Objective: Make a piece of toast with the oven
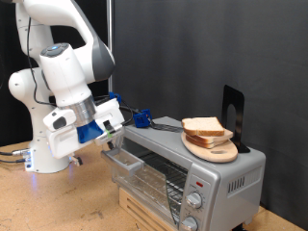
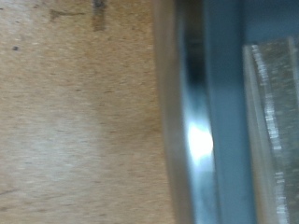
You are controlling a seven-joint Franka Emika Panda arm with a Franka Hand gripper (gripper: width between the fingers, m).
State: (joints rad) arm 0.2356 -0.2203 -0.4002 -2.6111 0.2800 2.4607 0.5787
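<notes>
The silver toaster oven stands on a wooden block at the exterior view's lower right, with its knobs on the front. Its glass door hangs tilted open towards the exterior view's left, and the wire rack shows inside. Pale bread slices lie stacked on a round wooden board on the oven's top; I cannot single out the piece of toast among them. My gripper is at the door's upper edge by the handle and holds no bread. The wrist view shows the wooden table and a blurred metal edge close up.
A black upright stand is on the oven behind the board. A small blue object sits on top of the oven's left end. The wooden table stretches across the exterior view's lower left. The robot's white base stands at the left.
</notes>
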